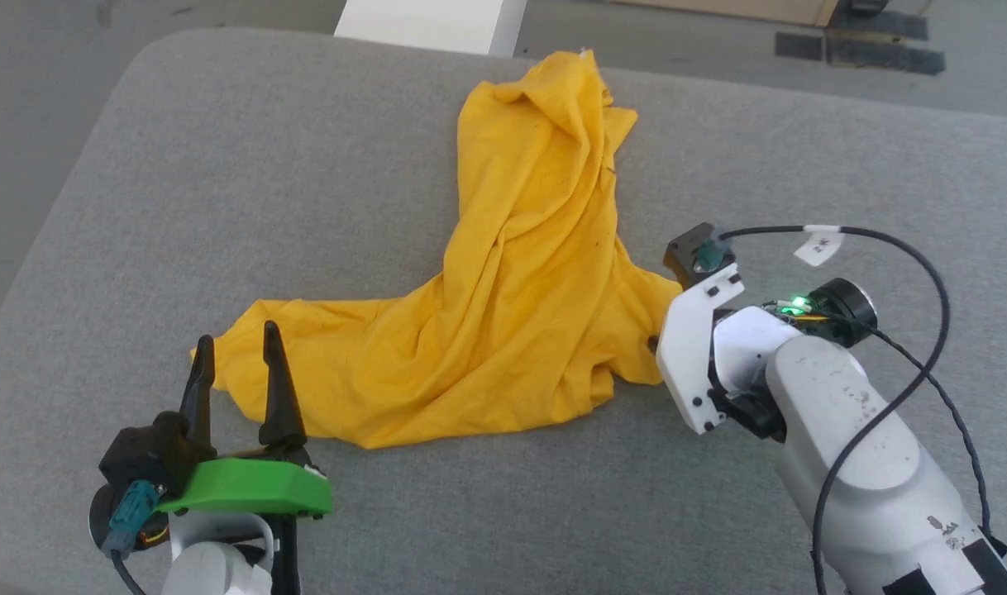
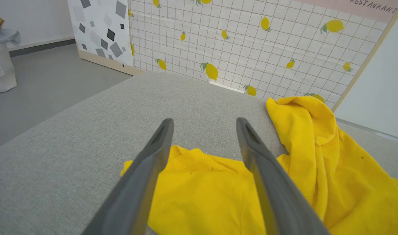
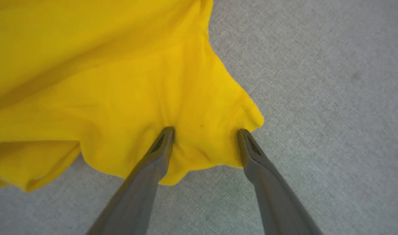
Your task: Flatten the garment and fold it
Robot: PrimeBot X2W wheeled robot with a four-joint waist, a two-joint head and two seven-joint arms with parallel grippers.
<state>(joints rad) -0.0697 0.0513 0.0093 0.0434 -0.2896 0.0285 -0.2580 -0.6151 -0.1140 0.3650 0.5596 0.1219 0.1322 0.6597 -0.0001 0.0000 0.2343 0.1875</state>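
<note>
Garment [image 1: 520, 314] crumpled in a twisted heap on the grey surface [image 1: 264, 182]. Left pincer [image 1: 237, 333] spread at its near-left end. Right pincer [image 3: 205, 130] spread over a hem flap, nothing pinched. Cloth judged light, limp, quick to bunch — best taken at corners or hems.

**Cloth between both pairs of jaws, bare surface around**

Between the spread jaws of your left gripper [image 2: 204, 120] lies a low edge of the garment [image 2: 202, 192]. Beyond their tips the grey padded surface [image 2: 120, 107] is free as far as the lemon-printed panel [image 2: 251, 42]. To the right of these jaws the cloth rises in a tall fold. The jaws of your right gripper [image 3: 205, 130] stand wide with a garment corner between them. To their left you have cloth, and to their right free surface.
</note>
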